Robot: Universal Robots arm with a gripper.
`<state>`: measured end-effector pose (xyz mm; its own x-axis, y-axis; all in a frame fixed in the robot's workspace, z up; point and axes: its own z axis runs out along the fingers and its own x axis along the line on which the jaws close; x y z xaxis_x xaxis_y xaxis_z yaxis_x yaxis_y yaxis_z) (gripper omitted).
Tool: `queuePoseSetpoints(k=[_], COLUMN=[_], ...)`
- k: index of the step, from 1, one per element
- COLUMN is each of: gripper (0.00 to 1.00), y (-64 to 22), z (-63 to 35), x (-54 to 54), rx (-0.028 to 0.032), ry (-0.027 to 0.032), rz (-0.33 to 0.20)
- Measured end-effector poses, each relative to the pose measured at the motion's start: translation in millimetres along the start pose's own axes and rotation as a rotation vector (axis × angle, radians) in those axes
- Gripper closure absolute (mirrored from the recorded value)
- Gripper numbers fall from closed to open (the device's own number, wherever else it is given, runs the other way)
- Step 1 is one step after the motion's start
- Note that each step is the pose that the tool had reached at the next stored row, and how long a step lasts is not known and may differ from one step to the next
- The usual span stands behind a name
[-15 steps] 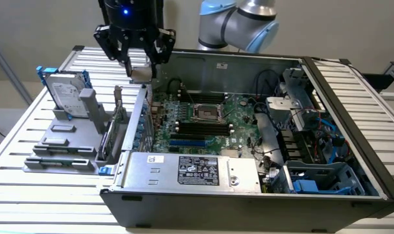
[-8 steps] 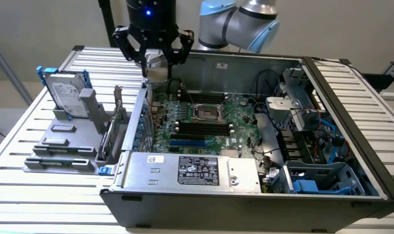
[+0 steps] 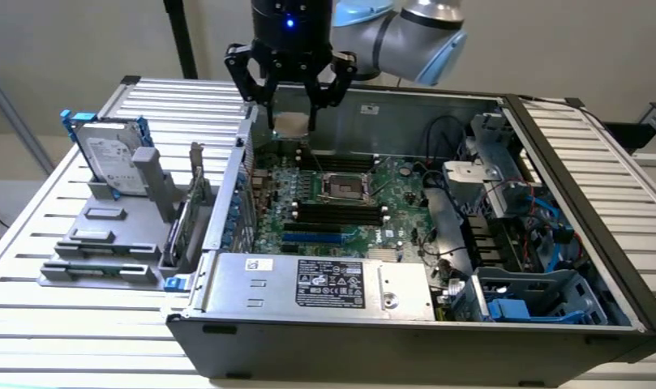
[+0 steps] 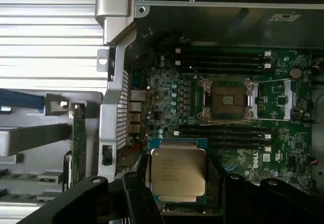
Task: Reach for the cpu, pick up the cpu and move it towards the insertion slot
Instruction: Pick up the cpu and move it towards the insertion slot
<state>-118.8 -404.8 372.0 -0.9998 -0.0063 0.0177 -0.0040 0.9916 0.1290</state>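
Observation:
The cpu (image 3: 292, 123), a small square chip with a pale face, hangs between my gripper's (image 3: 291, 104) dark fingers above the far left corner of the open computer case. In the wrist view the cpu (image 4: 178, 172) shows its silver top with fine print, and my gripper (image 4: 178, 186) is shut on it, one finger (image 4: 135, 193) on each side. The insertion slot (image 3: 346, 186), a dark square socket in a shiny metal frame, lies on the green motherboard, below the gripper and toward the exterior view's right. The wrist view shows that socket (image 4: 226, 100) uncovered.
A silver hard drive (image 3: 113, 158) in a blue frame stands in a grey holder (image 3: 100, 243) at the exterior view's left. Long black memory slots (image 3: 333, 212) flank the socket. A power supply box (image 3: 317, 284) fills the case's near side. Cables and a blue bracket (image 3: 522, 304) crowd the right.

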Motion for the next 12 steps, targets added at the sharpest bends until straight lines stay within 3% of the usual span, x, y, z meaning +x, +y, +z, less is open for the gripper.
queuePoseSetpoints(k=[6, 12], gripper=[0.46, 0.46], y=[10.3, 25.2], z=[4.8, 11.3], x=[-25.9, -47.7], rx=[0.0024, 0.0119], ry=[0.0000, 0.0000], rz=[0.000, 0.000])
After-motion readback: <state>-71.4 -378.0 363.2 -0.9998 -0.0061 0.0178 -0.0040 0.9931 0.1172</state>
